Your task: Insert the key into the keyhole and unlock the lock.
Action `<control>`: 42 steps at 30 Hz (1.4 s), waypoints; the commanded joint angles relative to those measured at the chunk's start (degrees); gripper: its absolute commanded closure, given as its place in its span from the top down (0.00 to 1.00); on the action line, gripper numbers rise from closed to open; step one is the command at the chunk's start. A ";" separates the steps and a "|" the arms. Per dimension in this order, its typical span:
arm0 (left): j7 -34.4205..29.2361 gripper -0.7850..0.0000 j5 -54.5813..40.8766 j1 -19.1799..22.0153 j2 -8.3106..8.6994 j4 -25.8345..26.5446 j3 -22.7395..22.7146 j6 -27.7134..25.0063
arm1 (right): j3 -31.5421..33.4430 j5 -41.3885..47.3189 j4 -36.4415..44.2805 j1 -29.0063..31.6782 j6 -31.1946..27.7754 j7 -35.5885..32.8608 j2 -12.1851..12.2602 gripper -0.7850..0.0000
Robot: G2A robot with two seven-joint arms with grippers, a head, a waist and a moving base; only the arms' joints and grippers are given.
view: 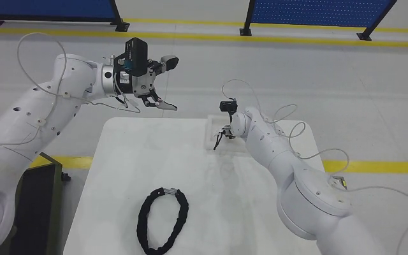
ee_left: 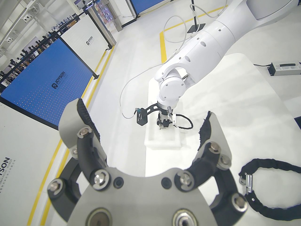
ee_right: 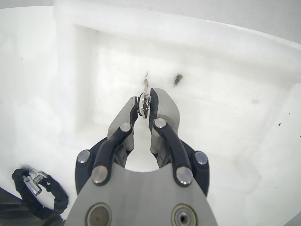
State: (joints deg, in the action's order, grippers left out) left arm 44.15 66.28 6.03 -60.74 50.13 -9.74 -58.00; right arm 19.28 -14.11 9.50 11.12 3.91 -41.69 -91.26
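The key (ee_right: 144, 106) is pinched by its round head between the narrow-set fingers of the right gripper (ee_right: 144, 94), its blade pointing down into the white foam tray (ee_right: 141, 17) at the table's (view: 115, 166) far edge. The black chain lock (view: 180, 213) lies in a loop near the front, well apart from the key. The left gripper (view: 171, 84) hangs spread wide and holding nothing beyond the far left corner.

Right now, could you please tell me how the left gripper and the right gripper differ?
The left gripper has its jaws wide open and empty; the right gripper has them shut on the key. The left gripper hangs high beyond the table's far edge; the right gripper hovers lower over the foam tray. Both share the same black-padded metal build.
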 commanded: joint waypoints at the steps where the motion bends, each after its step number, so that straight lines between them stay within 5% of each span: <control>1: 0.00 1.00 0.00 0.00 0.00 0.00 0.00 0.00 | -0.01 0.01 0.01 0.00 0.00 0.00 0.00 0.11; 7: 0.00 1.00 0.00 0.00 0.00 0.00 0.00 0.00 | -0.01 0.01 0.01 0.00 0.00 0.00 0.00 0.25; 10: 0.00 1.00 0.00 0.00 0.00 0.00 0.00 0.00 | -0.01 0.01 0.01 0.00 0.00 0.00 0.00 0.60; 18: 0.00 1.00 0.00 0.00 0.00 0.00 0.00 0.00 | -0.01 0.01 0.01 0.00 0.00 0.00 0.00 0.60; 19: 0.00 1.00 0.00 0.00 0.00 0.00 0.00 0.00 | 0.00 -0.06 0.04 0.15 0.02 0.34 0.02 0.85; 36: 0.00 1.00 0.00 0.00 0.00 0.00 0.00 0.00 | 1.56 -4.21 4.29 1.55 1.53 4.53 1.49 0.48; 42: 0.00 1.00 0.00 0.00 0.00 0.00 0.00 0.00 | 2.39 -5.15 5.47 1.70 2.11 2.71 2.10 0.42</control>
State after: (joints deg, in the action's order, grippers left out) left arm 44.15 66.28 6.03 -60.74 50.13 -9.74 -58.00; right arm 21.53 -19.08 14.72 12.80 5.93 -38.54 -89.27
